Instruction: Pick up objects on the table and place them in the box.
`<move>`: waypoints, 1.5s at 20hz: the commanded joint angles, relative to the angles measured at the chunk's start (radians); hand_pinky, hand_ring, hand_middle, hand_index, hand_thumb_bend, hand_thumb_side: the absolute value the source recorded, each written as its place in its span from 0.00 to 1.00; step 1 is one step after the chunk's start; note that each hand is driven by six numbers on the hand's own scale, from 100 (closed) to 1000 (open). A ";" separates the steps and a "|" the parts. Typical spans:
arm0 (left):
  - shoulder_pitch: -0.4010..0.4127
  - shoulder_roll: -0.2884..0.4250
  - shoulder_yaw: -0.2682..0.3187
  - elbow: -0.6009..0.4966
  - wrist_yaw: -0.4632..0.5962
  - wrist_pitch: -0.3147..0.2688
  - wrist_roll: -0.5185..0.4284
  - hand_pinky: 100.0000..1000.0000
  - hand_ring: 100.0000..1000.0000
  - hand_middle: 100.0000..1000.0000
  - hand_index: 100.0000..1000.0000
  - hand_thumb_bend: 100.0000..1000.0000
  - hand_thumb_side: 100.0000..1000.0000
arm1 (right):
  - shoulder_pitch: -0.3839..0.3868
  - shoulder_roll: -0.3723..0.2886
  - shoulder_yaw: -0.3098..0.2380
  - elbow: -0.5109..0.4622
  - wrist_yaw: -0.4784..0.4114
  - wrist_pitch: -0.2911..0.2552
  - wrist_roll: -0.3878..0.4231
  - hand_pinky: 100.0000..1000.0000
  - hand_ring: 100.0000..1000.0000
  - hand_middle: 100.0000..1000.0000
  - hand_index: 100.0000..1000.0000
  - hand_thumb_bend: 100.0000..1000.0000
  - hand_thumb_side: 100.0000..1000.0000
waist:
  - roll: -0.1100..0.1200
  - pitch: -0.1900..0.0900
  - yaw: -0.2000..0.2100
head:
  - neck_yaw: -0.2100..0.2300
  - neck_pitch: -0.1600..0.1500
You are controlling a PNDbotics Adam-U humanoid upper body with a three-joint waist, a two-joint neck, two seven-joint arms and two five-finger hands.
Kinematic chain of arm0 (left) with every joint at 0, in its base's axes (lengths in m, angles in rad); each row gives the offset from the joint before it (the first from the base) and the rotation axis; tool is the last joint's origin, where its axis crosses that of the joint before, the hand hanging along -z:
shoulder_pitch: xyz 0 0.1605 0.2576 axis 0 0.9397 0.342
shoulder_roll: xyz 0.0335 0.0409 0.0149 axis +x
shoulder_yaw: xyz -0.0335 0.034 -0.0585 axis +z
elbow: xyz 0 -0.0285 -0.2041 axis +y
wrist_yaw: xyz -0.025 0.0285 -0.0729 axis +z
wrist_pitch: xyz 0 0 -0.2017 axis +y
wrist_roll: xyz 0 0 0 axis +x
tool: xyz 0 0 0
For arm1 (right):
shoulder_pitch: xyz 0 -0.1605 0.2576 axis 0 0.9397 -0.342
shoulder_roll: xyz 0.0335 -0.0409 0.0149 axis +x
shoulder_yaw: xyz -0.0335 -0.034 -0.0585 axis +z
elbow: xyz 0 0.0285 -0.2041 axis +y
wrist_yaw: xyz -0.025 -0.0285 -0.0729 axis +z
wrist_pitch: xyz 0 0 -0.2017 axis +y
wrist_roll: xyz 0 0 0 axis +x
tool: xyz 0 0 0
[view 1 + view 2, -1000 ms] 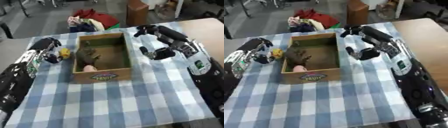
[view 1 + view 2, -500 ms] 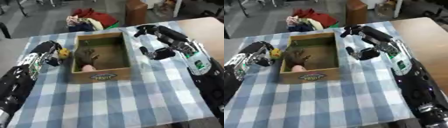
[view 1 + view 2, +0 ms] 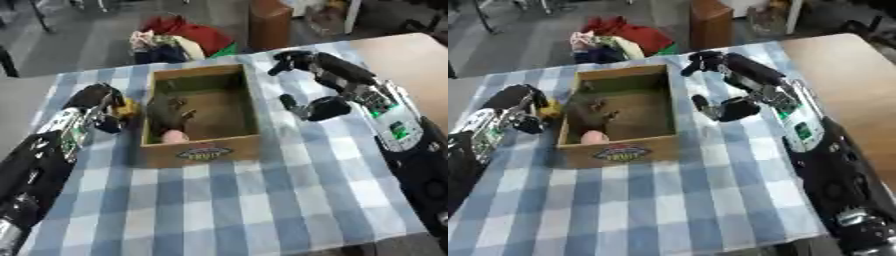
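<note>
Black arms with silver-white forearm panels (small green marks), ending in black fingers.

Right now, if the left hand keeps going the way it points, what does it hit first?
Likely the box's left wall: the left hand, curled round a yellow object, points right toward it. Height over the rim is unclear.

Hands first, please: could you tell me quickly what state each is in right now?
Left hand: shut on a yellow object beside the box.
Right hand: open, holding nothing.
</note>
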 commanded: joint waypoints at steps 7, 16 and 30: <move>-0.021 0.024 0.009 -0.055 0.016 0.050 0.166 0.49 0.24 0.17 0.29 0.11 0.00 | -0.018 -0.007 -0.011 -0.023 -0.006 -0.002 0.003 0.79 0.96 0.71 0.83 0.00 0.11 | 0.000 -0.016 0.008 | 0.001 -0.008; -0.057 0.023 -0.048 -0.198 0.138 -0.010 0.175 0.50 0.24 0.16 0.27 0.05 0.00 | -0.019 -0.003 -0.009 -0.020 -0.004 -0.005 0.002 0.79 0.96 0.71 0.83 0.00 0.11 | 0.002 -0.021 0.010 | 0.002 -0.011; -0.089 -0.001 -0.241 -0.410 0.308 -0.133 -0.048 0.53 0.29 0.22 0.33 0.09 0.00 | -0.021 0.006 -0.003 -0.015 -0.002 -0.013 0.007 0.79 0.96 0.71 0.83 0.00 0.11 | 0.004 -0.027 -0.009 | 0.013 -0.011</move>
